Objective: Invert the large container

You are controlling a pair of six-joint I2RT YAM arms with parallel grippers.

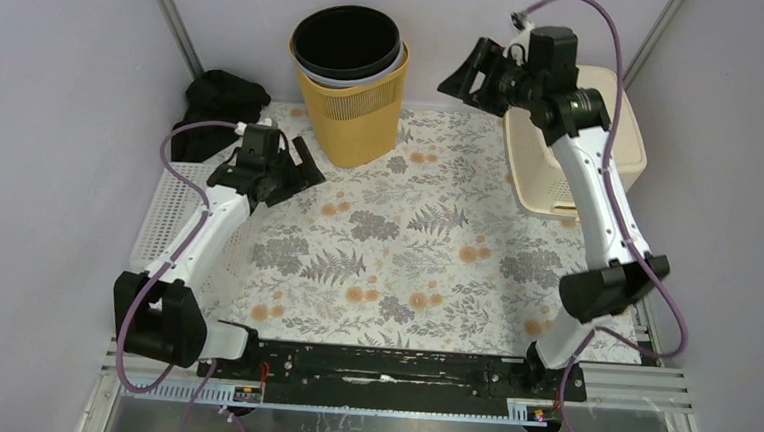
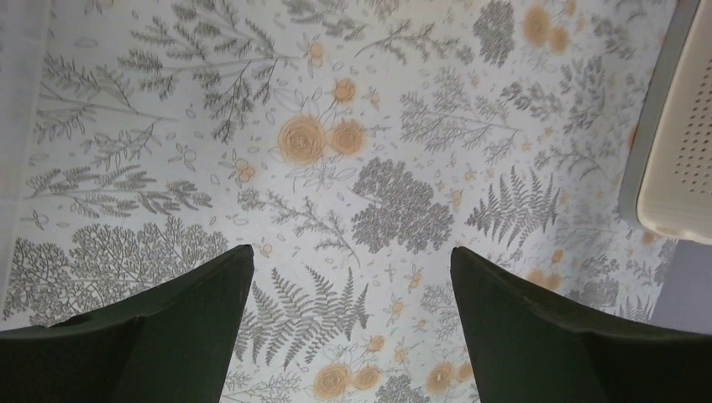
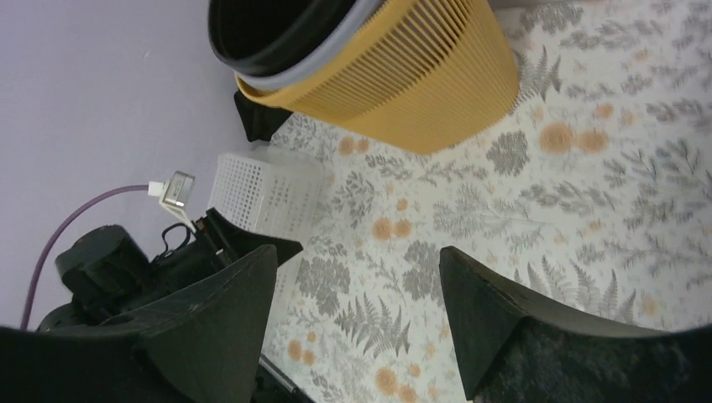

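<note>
A beige perforated container (image 1: 572, 158) sits at the back right with a flat closed face up, so it looks bottom-up; its corner shows in the left wrist view (image 2: 676, 143). A tall yellow slatted bin (image 1: 356, 109) stands upright at the back centre with a grey and a black bin nested in it; it also shows in the right wrist view (image 3: 403, 75). My right gripper (image 1: 464, 76) is open and empty, raised between the two containers (image 3: 357, 252). My left gripper (image 1: 298, 179) is open and empty above the floral mat (image 2: 353, 256), left of the yellow bin.
A white perforated basket (image 1: 173, 213) lies at the left edge under my left arm and shows in the right wrist view (image 3: 269, 193). A black cloth (image 1: 223, 101) is in the back left corner. Grey walls close in the back and both sides.
</note>
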